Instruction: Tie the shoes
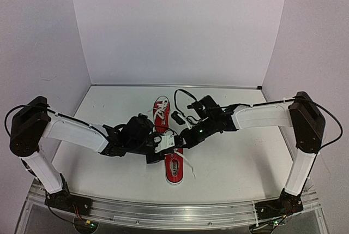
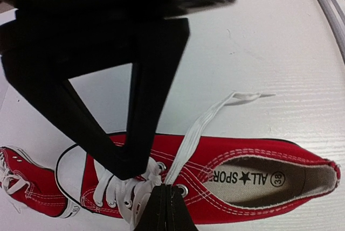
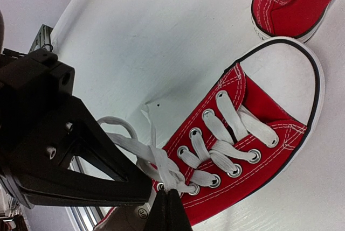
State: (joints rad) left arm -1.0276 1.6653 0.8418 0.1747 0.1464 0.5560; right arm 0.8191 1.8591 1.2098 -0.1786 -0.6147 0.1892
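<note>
Nearest the arm bases, we see the near shoe (image 1: 174,169) lying on the white desk (image 1: 109,168). Its heel points at us and its open collar faces up, with a printed insole visible in the left wrist view. One loose strand of its white laces (image 2: 205,123) trails off the side and lies flat on the desk.

Over the eyelets, the two arms meet from either side. The left end effector (image 2: 148,185) is clenched on the laces right at the top eyelets. The right end effector (image 3: 161,190) is also clamped on the laces, holding a bunched loop just above the same spot.

Beyond them, the near shoe's white toe cap (image 3: 285,75) sits just beside the heel of the far shoe (image 1: 161,109). That shoe lies further back, roughly in line, with nothing gripping it.
</note>
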